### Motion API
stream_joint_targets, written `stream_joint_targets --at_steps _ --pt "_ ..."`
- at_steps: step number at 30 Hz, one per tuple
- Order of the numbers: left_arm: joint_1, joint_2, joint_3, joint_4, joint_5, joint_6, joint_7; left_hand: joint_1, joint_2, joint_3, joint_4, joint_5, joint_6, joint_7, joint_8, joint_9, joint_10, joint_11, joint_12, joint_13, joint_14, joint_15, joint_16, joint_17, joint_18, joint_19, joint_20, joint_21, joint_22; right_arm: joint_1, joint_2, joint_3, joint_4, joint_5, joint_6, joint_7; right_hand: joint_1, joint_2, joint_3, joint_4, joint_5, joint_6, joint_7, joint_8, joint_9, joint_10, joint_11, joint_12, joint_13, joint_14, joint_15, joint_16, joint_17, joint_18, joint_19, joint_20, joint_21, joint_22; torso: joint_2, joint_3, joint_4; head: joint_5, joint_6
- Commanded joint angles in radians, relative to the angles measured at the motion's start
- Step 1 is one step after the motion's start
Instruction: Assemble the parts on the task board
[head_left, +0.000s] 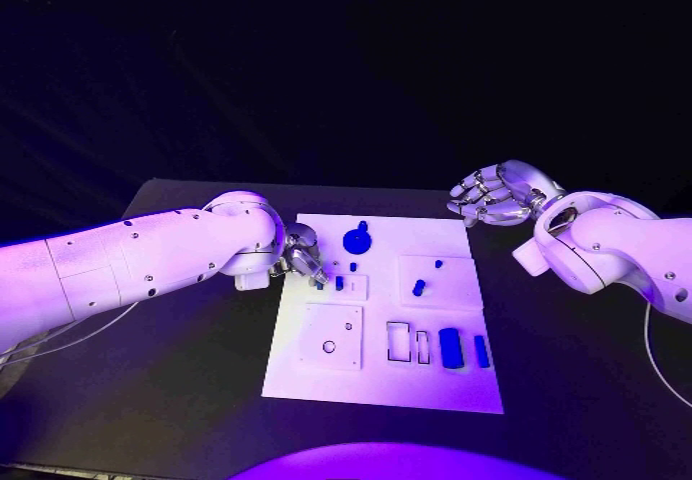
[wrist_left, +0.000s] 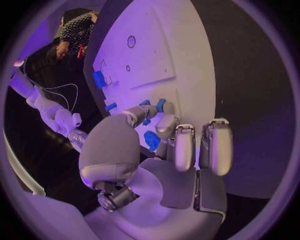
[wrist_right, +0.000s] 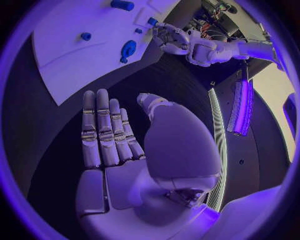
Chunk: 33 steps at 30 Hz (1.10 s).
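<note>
The left hand (head_left: 300, 255) is reaching over the left edge of the task board (head_left: 387, 390), which is lying in the middle of the black table (head_left: 173, 400); its fingertips are coming down among the small blue parts near the board's upper left; in the left wrist view the thumb and a finger (wrist_left: 142, 112) are closing on a small blue peg (wrist_left: 160, 105) right at the board's surface, while the other fingers are curled in toward the palm; whether the peg is lifted or sitting in the board I cannot tell.

The right hand (head_left: 498, 195) is hovering off the board's upper right corner, over the table; the right wrist view is showing its fingers (wrist_right: 103, 130) stretched out side by side and the thumb held away, grasping nothing and touching nothing.

The head view is showing a round blue part (head_left: 358, 239) lying near the board's top edge, a small blue piece (head_left: 418, 287) on the square plate at the right, and two blue bars (head_left: 451, 347) lying upright side by side near the lower right; the right wrist view is giving the round part from the far side, with the left hand (wrist_right: 170, 37) working beyond it.
</note>
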Motion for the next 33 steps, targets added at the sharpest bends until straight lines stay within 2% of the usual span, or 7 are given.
stream_joint_targets --at_steps 1,9,11,12,18,29,33 --pt "-0.003 0.007 -0.001 -0.005 0.005 0.004 0.006 -0.01 -0.003 -0.014 0.004 -0.006 0.002 -0.008 -0.006 -0.002 0.002 -0.003 -0.004 -0.001 0.082 -0.008 0.004 0.172 -0.004 0.003 -0.006 -0.006 0.098 0.0 0.0 0.0 0.003 -0.002 0.01 0.009 0.004 0.0 0.0 -0.003 0.004 -0.005 0.037 -0.003 -0.002 0.002 0.003 -0.007 -0.002 -0.005 0.005 -0.007 -0.002 0.01 -0.008 0.001 -0.007 -0.002 0.0 -0.0001 0.0 -0.001 0.0" --pt "-0.003 0.01 -0.001 -0.017 0.003 0.009 0.005 -0.016 -0.01 -0.064 0.038 -0.024 0.008 -0.01 -0.014 -0.006 0.0 -0.004 -0.004 0.0 0.082 -0.009 0.004 0.171 -0.004 0.003 -0.007 -0.008 0.098 0.0 0.0 0.0 0.005 -0.002 0.01 0.009 0.004 0.0 -0.001 -0.003 0.004 -0.005 0.037 -0.002 -0.002 0.002 0.004 -0.007 -0.004 -0.006 0.005 -0.009 -0.003 0.01 -0.009 0.001 -0.007 -0.005 0.0 0.0 0.0002 -0.002 -0.001" --pt "-0.003 0.01 -0.001 -0.02 0.001 0.009 0.005 -0.011 -0.008 -0.082 0.05 -0.063 0.01 -0.011 -0.018 -0.009 -0.001 -0.004 -0.004 0.001 0.082 -0.009 0.004 0.172 -0.004 0.004 -0.008 -0.008 0.097 0.0 -0.001 0.0 0.005 -0.002 0.01 0.009 0.004 0.0 -0.001 -0.003 0.004 -0.005 0.037 -0.002 -0.002 0.002 0.004 -0.007 -0.005 -0.006 0.005 -0.01 -0.004 0.01 -0.01 0.001 -0.007 -0.006 0.0 0.0001 0.0002 -0.001 -0.002" --pt "-0.003 0.01 -0.001 -0.021 -0.001 0.009 0.005 -0.007 -0.009 -0.096 0.062 -0.107 0.012 -0.01 -0.022 -0.011 -0.001 -0.004 -0.004 0.003 0.082 -0.009 0.004 0.171 -0.004 0.004 -0.008 -0.008 0.098 0.0 -0.001 0.0 0.005 -0.002 0.009 0.009 0.004 0.0 -0.001 -0.003 0.004 -0.005 0.037 -0.002 -0.002 0.002 0.004 -0.007 -0.005 -0.006 0.005 -0.01 -0.004 0.01 -0.01 0.001 -0.007 -0.006 0.0 0.0002 0.0 -0.001 -0.003" --pt "-0.003 0.007 -0.001 -0.024 -0.009 0.008 0.005 -0.011 -0.03 -0.16 0.118 -0.19 0.021 -0.008 -0.032 -0.017 -0.003 -0.002 -0.004 0.003 0.082 -0.008 0.004 0.171 -0.004 0.004 -0.007 -0.011 0.097 0.0 -0.002 0.0 0.006 -0.002 0.009 0.009 0.004 0.0 -0.001 -0.003 0.004 -0.005 0.037 -0.002 -0.002 0.003 0.004 -0.007 -0.006 -0.007 0.005 -0.011 -0.004 0.01 -0.01 0.001 -0.007 -0.007 0.0 0.0 -0.0001 -0.002 -0.004" --pt "-0.003 -0.004 -0.001 -0.017 -0.014 0.008 0.007 0.008 -0.047 -0.224 0.182 -0.266 0.026 -0.007 -0.039 -0.018 -0.006 0.0 -0.007 0.002 0.081 -0.006 0.003 0.169 -0.004 0.003 -0.005 -0.013 0.096 0.0 -0.004 0.0 0.008 -0.002 0.009 0.01 0.004 0.0 -0.001 -0.003 0.004 -0.005 0.037 -0.002 -0.002 0.003 0.004 -0.007 -0.007 -0.007 0.006 -0.013 -0.005 0.01 -0.011 0.002 -0.007 -0.009 0.0 -0.0001 -0.0003 -0.002 -0.004" --pt "-0.003 -0.011 0.002 -0.012 -0.016 -0.002 0.008 0.012 -0.047 -0.229 0.187 -0.274 0.026 -0.007 -0.039 -0.018 -0.007 0.0 -0.008 0.0 0.082 -0.006 0.003 0.17 -0.003 0.003 -0.005 -0.014 0.096 0.0 -0.005 0.0 0.008 -0.002 0.008 0.011 0.004 0.0 -0.001 -0.003 0.004 -0.005 0.037 -0.002 -0.002 0.003 0.004 -0.007 -0.007 -0.007 0.006 -0.013 -0.005 0.01 -0.011 0.002 -0.007 -0.009 0.0 -0.0001 0.0001 -0.002 -0.004"
